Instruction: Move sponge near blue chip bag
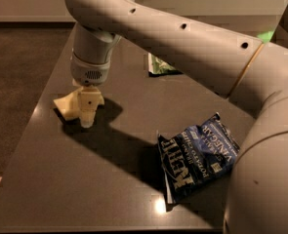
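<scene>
Sponge (66,106), a small pale yellow foam block, is seen on the left part of a dark table (109,179), close to its left edge. The blue chip bag (197,155) is crumpled on the right part of the table, well apart from the sponge. A green bag (159,65) is partly hidden behind the arm at the far side.

Grasping the sponge is judged to be the step in hand. It is best done with the foam squeezed across its narrow width and the hold made sure before any lift. Soft foam may spring out if only a corner is caught.

The claw (87,112) is lowered from above at the sponge's right end, overlapping the foam, with its tip down at the table. Whether the claw is spread or pressed together cannot be told, nor whether the sponge is gripped.
</scene>
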You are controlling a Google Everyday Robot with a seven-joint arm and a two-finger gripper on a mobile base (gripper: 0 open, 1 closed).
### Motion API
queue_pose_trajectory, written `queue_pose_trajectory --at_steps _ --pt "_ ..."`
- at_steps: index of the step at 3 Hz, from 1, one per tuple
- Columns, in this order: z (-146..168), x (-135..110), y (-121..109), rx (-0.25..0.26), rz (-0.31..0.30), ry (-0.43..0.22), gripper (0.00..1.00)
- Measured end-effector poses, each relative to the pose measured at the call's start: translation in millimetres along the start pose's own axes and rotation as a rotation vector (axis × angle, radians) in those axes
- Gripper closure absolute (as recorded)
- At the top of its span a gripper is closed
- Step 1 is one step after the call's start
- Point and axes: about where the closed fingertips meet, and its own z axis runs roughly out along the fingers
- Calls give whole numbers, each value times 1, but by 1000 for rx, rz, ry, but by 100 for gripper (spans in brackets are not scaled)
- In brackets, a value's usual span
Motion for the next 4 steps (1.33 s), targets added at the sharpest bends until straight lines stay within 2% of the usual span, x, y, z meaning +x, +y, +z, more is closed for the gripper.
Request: queue_pose_trajectory --at_steps 1,2,3,4 --pt "-10 3 -1 -30 14 57 49" --pt "-35 9 1 -20 41 70 72" --pt "-78 40 2 33 120 97 96" --pt "-129 100 14 96 258 126 100"
